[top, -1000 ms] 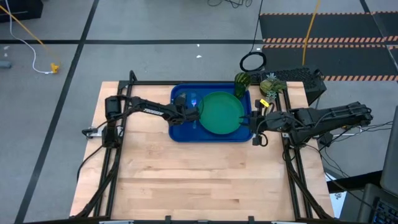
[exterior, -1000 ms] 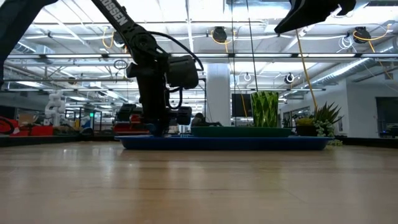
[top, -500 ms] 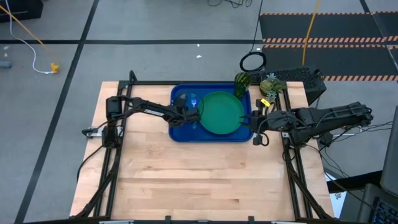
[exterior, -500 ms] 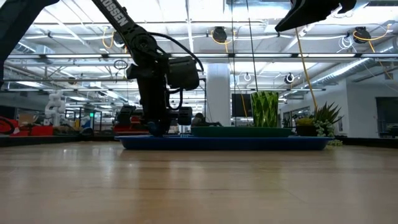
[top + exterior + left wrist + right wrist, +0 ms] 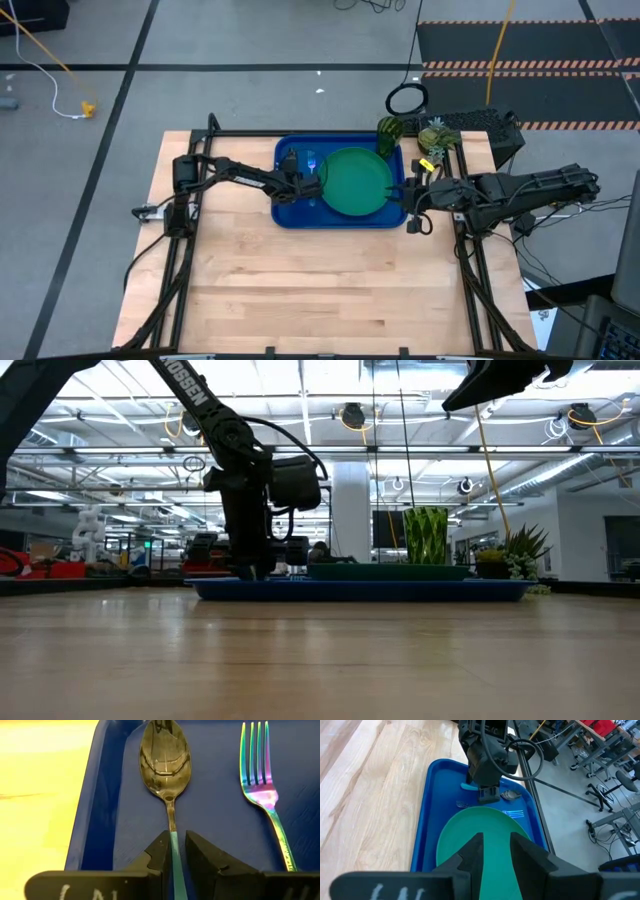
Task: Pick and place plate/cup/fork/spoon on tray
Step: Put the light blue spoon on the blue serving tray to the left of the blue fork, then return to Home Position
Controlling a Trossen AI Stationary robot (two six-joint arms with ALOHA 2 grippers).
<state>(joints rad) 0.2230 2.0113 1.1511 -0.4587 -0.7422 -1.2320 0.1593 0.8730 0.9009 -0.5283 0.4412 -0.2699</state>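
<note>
The blue tray [image 5: 290, 210] lies at the table's far middle. The green plate [image 5: 355, 182] rests flat on its right part. The cup [image 5: 388, 133] stands at the tray's far right corner. The spoon [image 5: 165, 755] and the fork [image 5: 260, 785] lie side by side on the tray's left part. My left gripper [image 5: 303, 180] stands over the spoon's handle, part open. My right gripper [image 5: 412, 207] hovers by the tray's right edge, its fingers a narrow gap apart and empty; it also shows in the right wrist view [image 5: 496, 836]. My left gripper has the spoon's light blue handle [image 5: 173, 842] loose between its two part-open fingers, a little behind the bowl. The fingers come from above, pointing down, one by each long edge of the handle. The spoon lies flat on the tray floor, and its handle end [image 5: 467, 786] sticks out behind the fingers.
A yellow-green pineapple toy [image 5: 432, 138] stands on the table just right of the cup. A dark box [image 5: 480, 122] sits at the far right corner. Bare wood [image 5: 330, 290] fills the table's near half. Black frame rails [image 5: 190, 250] run along both sides.
</note>
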